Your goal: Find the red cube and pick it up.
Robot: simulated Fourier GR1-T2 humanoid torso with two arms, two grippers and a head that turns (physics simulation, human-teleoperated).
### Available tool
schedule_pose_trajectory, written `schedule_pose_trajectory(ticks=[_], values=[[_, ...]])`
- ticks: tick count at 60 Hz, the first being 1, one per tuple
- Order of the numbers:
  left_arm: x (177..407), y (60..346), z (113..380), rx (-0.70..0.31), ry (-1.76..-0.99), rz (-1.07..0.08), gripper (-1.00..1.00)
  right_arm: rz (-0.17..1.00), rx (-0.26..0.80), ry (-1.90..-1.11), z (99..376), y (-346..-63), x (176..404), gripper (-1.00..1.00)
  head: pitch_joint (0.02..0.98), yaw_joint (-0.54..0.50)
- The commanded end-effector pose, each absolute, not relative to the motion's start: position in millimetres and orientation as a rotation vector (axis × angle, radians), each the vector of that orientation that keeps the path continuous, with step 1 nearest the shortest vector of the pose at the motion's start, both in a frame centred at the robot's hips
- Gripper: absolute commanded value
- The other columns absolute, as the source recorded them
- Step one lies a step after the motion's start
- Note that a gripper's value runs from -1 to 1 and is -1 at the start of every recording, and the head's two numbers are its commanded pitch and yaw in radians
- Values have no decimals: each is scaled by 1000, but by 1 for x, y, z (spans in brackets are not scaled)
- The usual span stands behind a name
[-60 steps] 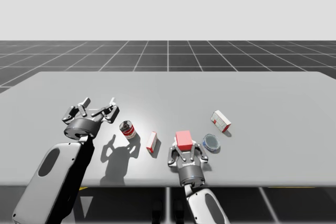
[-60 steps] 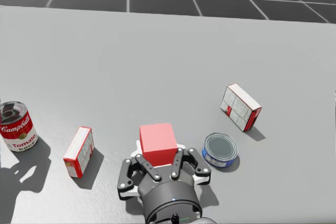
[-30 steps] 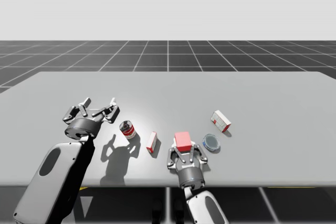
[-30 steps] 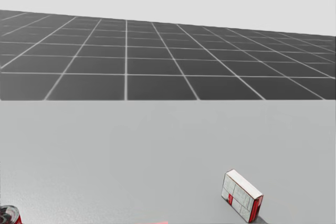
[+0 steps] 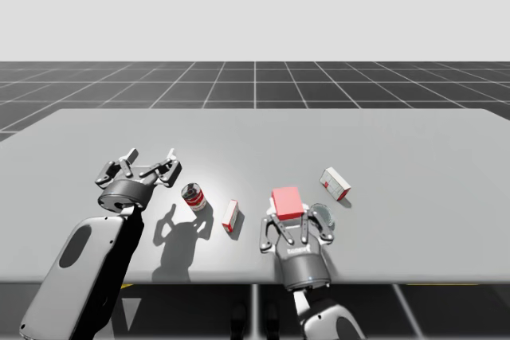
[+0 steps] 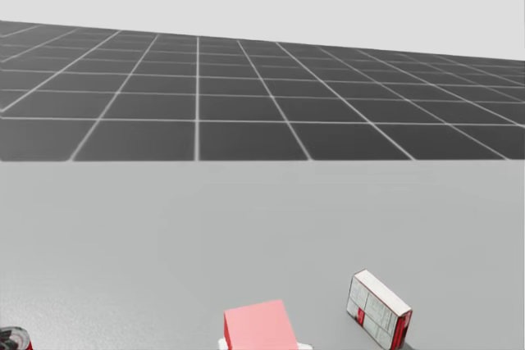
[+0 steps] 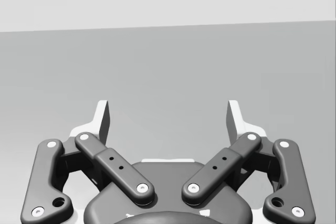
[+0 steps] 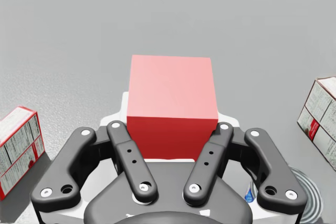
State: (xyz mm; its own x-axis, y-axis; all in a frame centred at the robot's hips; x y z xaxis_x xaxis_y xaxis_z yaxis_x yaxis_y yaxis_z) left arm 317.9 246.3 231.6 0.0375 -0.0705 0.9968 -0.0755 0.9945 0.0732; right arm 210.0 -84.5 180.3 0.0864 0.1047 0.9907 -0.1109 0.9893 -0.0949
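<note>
One wide grey table [image 5: 398, 141] carries everything, and the biggest thing over it is my left arm, which comes in from the near edge with the left gripper [image 5: 147, 162] hanging above bare surface. In the left wrist view its jaws stand spread wide with nothing between them. My right gripper [image 5: 293, 228] is nearer the middle of the near edge, and it has the red cube [image 5: 287, 202] clamped. In the right wrist view a white pad lies against each of two opposite sides of the cube, the jaws about as far apart as the cube is wide. The cube sits level, and it looks to be raised clear of the table rather than resting on it. Off to its right lies a white-and-red box [image 5: 335, 183], to its left a narrow red-and-white box [image 5: 231, 215] stands on edge, and further left a red-and-white can [image 5: 194, 197] stands upright near the left gripper. Just beside the right gripper sits a flat blue can [image 5: 323, 212], partly hidden by a finger. I judge the grasp made and the lift under way. The next move calls for a steady, straight rise with firm pressure, keeping the cube level and clear of the blue can.
</note>
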Motion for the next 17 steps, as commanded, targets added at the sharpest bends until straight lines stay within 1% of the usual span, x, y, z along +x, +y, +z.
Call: schedule_pose_trajectory(ticks=[1,2,3,6,9,14,15,17], values=[[317,247,232,115,-1534,8,-1000,34,-72,-1601,227,-99,220,1000,429,-166],[317,247,232,115,-1534,8,-1000,31,-71,-1608,230,-100,220,1000,429,-166],[317,247,232,115,-1534,8,-1000,22,-72,-1638,239,-102,221,1000,427,-164],[317,247,232,115,-1534,8,-1000,12,-74,-1669,248,-104,221,1000,427,-163],[317,247,232,115,-1534,8,-1000,0,-75,-1722,266,-107,220,1000,427,-163],[317,247,232,115,-1534,8,-1000,-1,-78,-1781,286,-110,217,1000,426,-162],[317,247,232,115,-1534,8,-1000,3,-81,-1807,294,-111,215,1000,426,-162],[317,247,232,115,-1534,8,-1000,10,-85,-1826,299,-111,214,1000,426,-163]])
